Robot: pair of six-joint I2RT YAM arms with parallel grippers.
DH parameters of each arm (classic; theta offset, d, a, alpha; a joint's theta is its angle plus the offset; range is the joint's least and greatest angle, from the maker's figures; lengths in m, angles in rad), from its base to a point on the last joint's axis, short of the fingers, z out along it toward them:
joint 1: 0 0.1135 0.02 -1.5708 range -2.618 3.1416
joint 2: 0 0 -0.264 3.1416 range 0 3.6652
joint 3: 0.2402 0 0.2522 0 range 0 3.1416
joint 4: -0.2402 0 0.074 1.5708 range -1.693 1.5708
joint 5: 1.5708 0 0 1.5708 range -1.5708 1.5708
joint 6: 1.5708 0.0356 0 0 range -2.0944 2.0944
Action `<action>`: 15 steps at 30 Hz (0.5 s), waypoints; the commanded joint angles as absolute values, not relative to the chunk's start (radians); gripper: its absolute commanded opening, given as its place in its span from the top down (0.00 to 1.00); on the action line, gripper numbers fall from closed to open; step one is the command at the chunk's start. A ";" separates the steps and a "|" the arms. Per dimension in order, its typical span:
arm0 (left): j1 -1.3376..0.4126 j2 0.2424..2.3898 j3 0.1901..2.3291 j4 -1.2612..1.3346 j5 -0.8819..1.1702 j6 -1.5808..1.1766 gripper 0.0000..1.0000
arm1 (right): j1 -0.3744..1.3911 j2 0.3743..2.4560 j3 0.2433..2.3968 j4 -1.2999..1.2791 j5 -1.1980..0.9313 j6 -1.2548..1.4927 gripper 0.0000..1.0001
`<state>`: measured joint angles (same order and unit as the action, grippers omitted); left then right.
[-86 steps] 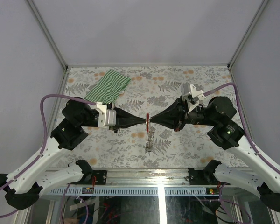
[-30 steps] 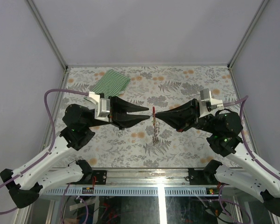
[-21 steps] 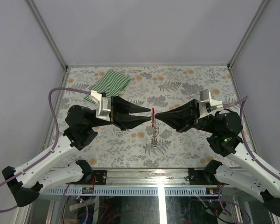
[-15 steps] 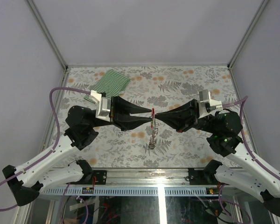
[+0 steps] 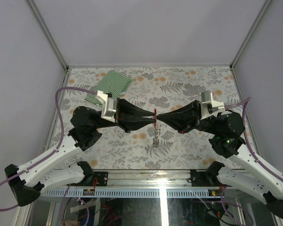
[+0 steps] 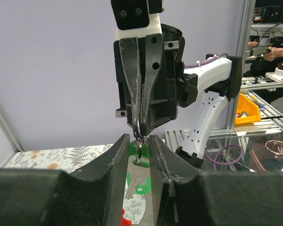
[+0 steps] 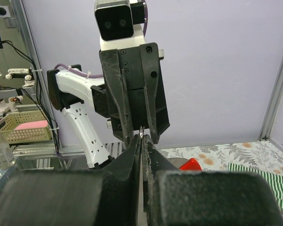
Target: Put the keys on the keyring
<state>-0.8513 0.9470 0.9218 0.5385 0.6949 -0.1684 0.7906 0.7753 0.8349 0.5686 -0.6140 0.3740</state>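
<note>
Both grippers meet tip to tip above the middle of the table. My right gripper (image 5: 158, 117) is shut on the keyring (image 5: 154, 114), a red loop in the top view and a thin silvery ring (image 6: 139, 130) at its tips in the left wrist view. The keys (image 5: 155, 136) hang from it in a bunch. My left gripper (image 5: 151, 117) has its jaws a little apart on either side of the ring. A green-tagged key (image 6: 140, 157) shows in that gap, above another green tag and a red tag (image 6: 126, 220). Whether the pads touch the key is hidden.
A green-and-white striped cloth (image 5: 111, 85) lies at the back left of the flowered table (image 5: 188, 150). Metal frame posts stand at the back corners. Both arm bases sit at the near edge.
My left gripper has opened a little at the keyring, and its fingers now straddle it. The hanging keys swung slightly. The right arm has stayed in place, still shut.
</note>
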 commanded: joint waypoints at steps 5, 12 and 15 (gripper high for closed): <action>-0.859 0.949 0.919 0.598 0.686 -0.182 0.94 | 0.790 0.759 0.889 0.634 -0.615 0.363 1.00; -0.859 0.946 0.966 0.473 0.682 -0.138 1.00 | 0.790 0.746 0.910 0.558 -0.618 0.311 0.96; -0.860 0.957 1.050 0.261 0.684 -0.058 1.00 | 0.790 0.730 0.957 0.428 -0.618 0.231 0.85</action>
<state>-0.8566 0.9501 0.9482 0.4667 0.6949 -0.1631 0.7898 0.7681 0.8551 0.5076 -0.6140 0.3252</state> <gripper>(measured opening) 0.021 0.087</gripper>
